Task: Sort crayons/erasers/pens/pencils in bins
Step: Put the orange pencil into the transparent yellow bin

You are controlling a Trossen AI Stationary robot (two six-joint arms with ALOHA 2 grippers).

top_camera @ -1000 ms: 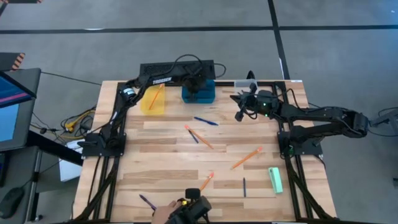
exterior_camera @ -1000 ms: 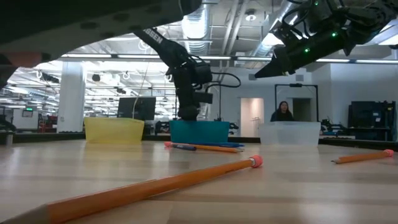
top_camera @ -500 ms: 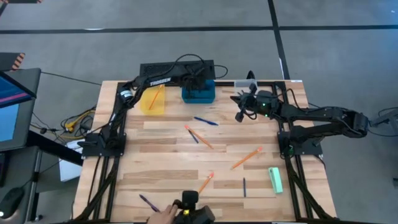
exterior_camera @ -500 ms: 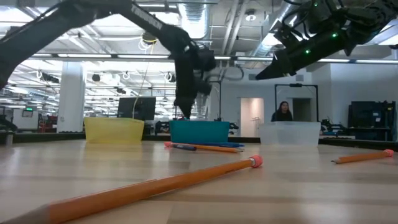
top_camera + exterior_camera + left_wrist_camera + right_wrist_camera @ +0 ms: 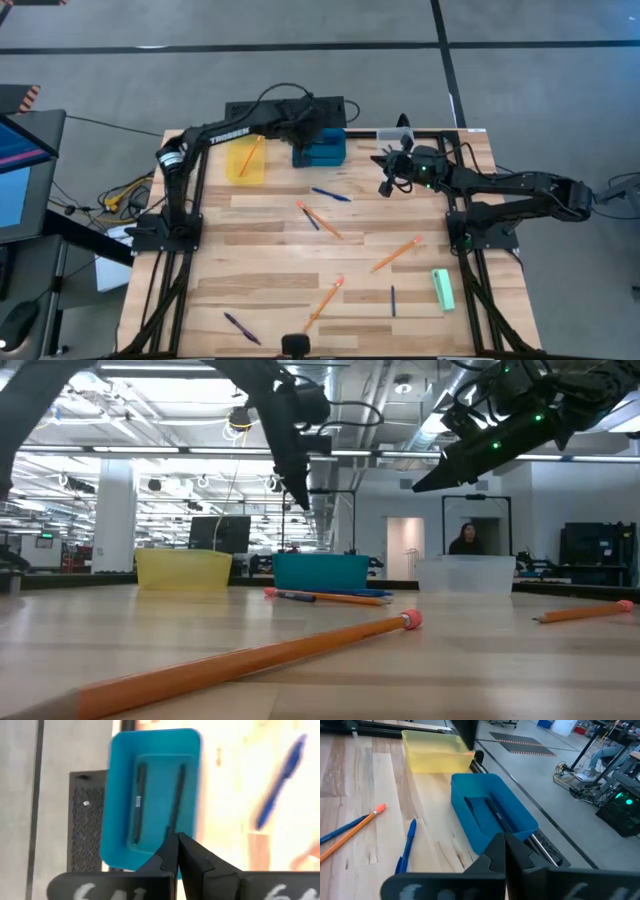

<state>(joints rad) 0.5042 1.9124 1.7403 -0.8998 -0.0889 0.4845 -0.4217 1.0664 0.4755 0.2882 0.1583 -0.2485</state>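
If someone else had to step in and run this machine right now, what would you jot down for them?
Left gripper: shut, empty, above the blue bin.
Right gripper: shut, empty, raised near the clear bin.
Done: two pens lie in the blue bin; one pencil in the yellow bin.
Left: three pencils, four pens and the eraser lie loose on the table.

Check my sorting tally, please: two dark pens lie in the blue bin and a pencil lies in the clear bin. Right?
Not quite. The pencil lies in the yellow bin, as the high view shows. The two dark pens do lie in the blue bin, as the left wrist view shows.
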